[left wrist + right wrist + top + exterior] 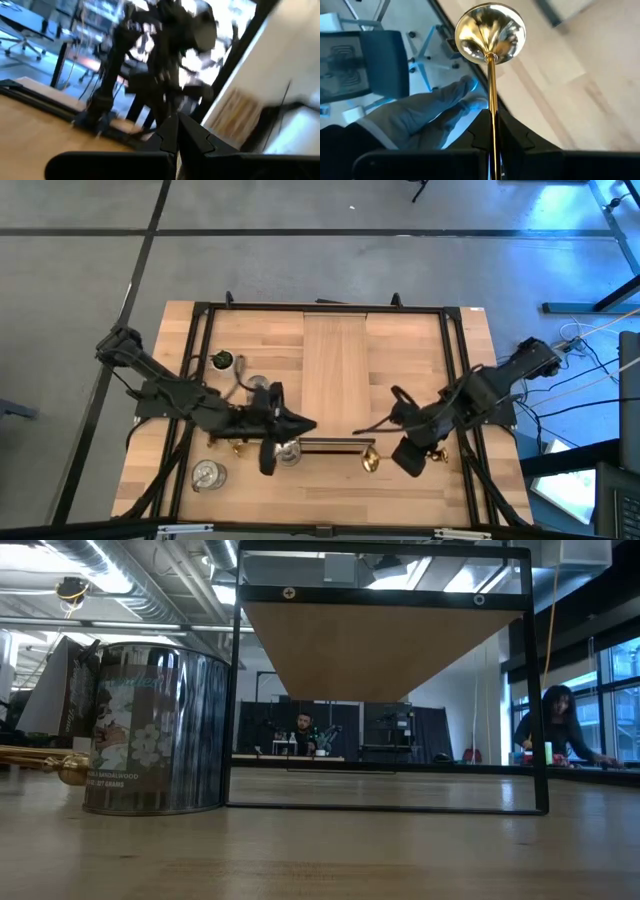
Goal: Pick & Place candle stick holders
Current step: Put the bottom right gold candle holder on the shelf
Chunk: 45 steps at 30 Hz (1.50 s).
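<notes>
My right gripper (492, 120) is shut on a slim gold candle stick holder (491, 75), raised over the table's near right part (370, 461). My left gripper (312, 426) is shut on nothing, level above the table's near left part; in its wrist view its fingertips (177, 132) point toward the right arm. Another gold holder (237, 445) lies on its side on the table under the left arm. Three squat silvery holders stand on their bottoms: one near the front (208, 473), one below the left gripper (288, 451), one farther back (257, 384). My right gripper pinches the gold holder's thin shaft (493, 117) between its two fingers. The fingers slant down toward the table's near side and cross the shaft. The shaft runs out sideways from the fingers to its flared round end (490, 30), clear of the table.
A long wooden board (335, 365) sits in the table's middle, raised on a black frame (535, 690). A tiny green potted plant (222, 361) stands at the far left. In the low view a silvery holder (150, 730) and a lying gold holder (45, 762) show. A person's legs (420, 115) are beyond the table's edge.
</notes>
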Motion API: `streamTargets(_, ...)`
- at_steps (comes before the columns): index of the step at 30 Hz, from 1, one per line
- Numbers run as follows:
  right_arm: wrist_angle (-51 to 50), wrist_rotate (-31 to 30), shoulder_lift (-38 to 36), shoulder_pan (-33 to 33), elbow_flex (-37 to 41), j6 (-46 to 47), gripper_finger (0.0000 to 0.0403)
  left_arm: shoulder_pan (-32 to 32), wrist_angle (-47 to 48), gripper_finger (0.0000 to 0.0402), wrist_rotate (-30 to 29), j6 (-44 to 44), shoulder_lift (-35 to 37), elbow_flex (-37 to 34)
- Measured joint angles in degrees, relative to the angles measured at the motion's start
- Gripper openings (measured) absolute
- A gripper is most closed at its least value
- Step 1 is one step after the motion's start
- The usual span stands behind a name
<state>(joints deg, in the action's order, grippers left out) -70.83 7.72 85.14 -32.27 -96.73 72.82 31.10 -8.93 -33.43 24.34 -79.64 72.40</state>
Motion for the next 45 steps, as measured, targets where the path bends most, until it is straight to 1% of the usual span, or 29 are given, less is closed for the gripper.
streamTargets(2, -0.9, -0.2, 0.0, 0.5, -0.4, -0.4, 0.0023, -1.2, 9.5, 0.0009, 2.2, -1.9, -3.5, 8.3)
streamTargets(4, -1.0, -0.2, 0.0, 0.9, -0.4, -1.2, 0.0023, -2.2, 18.4, 0.0021, 3.2, -4.3, -8.1, 17.1)
streamTargets(7, -1.2, -0.2, 0.0, 1.4, -0.4, -1.3, 0.0023, -3.8, 32.7, 0.0053, 5.3, -5.0, -16.2, 30.6)
streamTargets(10, -1.2, -0.7, 0.0, 2.3, -0.4, -1.4, 0.0023, -4.4, 45.2, 0.0092, 6.0, -4.7, -24.6, 41.6)
streamTargets(13, -1.2, -1.0, 0.0, 2.8, -0.4, -1.4, 0.0023, -3.8, 51.9, 0.0125, 4.2, -5.9, -31.5, 49.2)
streamTargets(14, -1.2, -1.2, 0.0, 2.8, -0.4, -1.4, 0.0023, -3.3, 53.3, 0.0134, 2.2, -7.2, -33.7, 51.2)
streamTargets(15, -1.2, -1.3, 0.0, 2.7, -0.4, -1.3, 0.0023, -2.7, 54.3, 0.014, -1.2, -8.8, -35.5, 52.9)
streamTargets(17, -1.2, -1.3, 0.0, 2.7, -0.4, -1.3, 0.0023, -1.4, 55.5, 0.0148, -9.5, -13.5, -38.7, 55.0)
streamTargets(20, -1.2, -1.7, 0.0, 2.9, -0.4, -0.5, 0.0023, 0.2, 54.3, 0.0154, -21.4, -20.5, -42.7, 56.5)
streamTargets(21, -1.0, -1.8, 0.0, 3.0, -0.4, -0.3, 0.0023, 0.5, 53.2, 0.0156, -24.0, -22.1, -43.6, 56.6)
streamTargets(23, -0.4, -2.3, 0.0, 3.1, -0.4, -0.1, 0.0023, 0.5, 52.4, 0.016, -26.2, -23.4, -44.8, 56.6)
streamTargets(26, 0.4, -3.1, 0.0, 3.6, -0.4, 0.0, 0.0023, -0.3, 50.9, 0.0164, -25.5, -21.8, -45.8, 56.6)
streamTargets(30, 2.4, -3.7, 0.0, 4.3, -0.4, 0.0, 0.0023, -1.8, 47.4, 0.0164, -22.1, -21.6, -45.9, 56.7)
streamTargets(34, 3.6, -3.7, 0.0, 5.3, -0.4, -0.9, 0.0023, -3.3, 47.3, 0.0165, -16.8, -20.6, -45.9, 56.7)
streamTargets(39, 4.5, -3.7, 0.0, 6.0, -0.4, -1.5, 0.0023, -4.0, 47.5, 0.0165, -16.0, -21.2, -45.9, 56.7)
streamTargets(42, 5.1, -3.7, 0.0, 6.0, -0.4, -1.7, 0.0023, -4.1, 47.8, 0.0166, -12.8, -21.9, -45.9, 56.7)
streamTargets(45, 5.3, -3.7, 0.0, 6.0, -0.4, -2.0, 0.0023, -4.4, 48.0, 0.0166, -11.0, -20.7, -45.9, 56.7)
